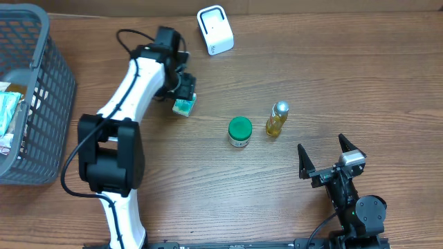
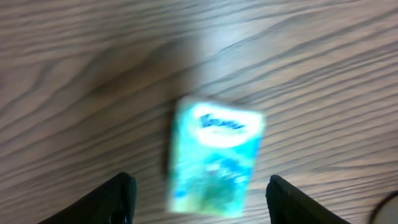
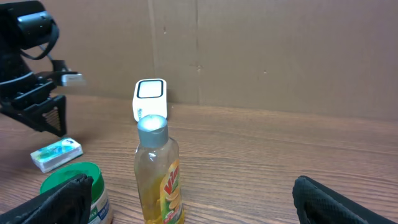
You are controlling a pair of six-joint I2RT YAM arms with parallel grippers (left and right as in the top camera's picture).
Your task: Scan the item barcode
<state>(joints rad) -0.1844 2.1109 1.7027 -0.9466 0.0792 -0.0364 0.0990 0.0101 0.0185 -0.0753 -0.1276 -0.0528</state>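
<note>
- Pickup is the step in hand, we judge: the small teal packet [image 2: 214,155] lies flat on the table, on the near side of the white scanner [image 1: 215,30] and a little to its left.
- We see the left gripper [image 1: 181,95] poised over the packet, its fingers [image 2: 118,200] apart on either side with a gap showing (nothing held).
- Well off to the scanner's near right, the right gripper [image 1: 322,149] has its fingers spread wide and empty.
- Next, we would lower, close on the packet's long sides, lift, and turn its barcode (hidden from us) toward the scanner.
- We judge the green-lidded jar [image 1: 239,131] and yellow bottle [image 1: 277,119], also nearer than the scanner, clear of that path.
</note>
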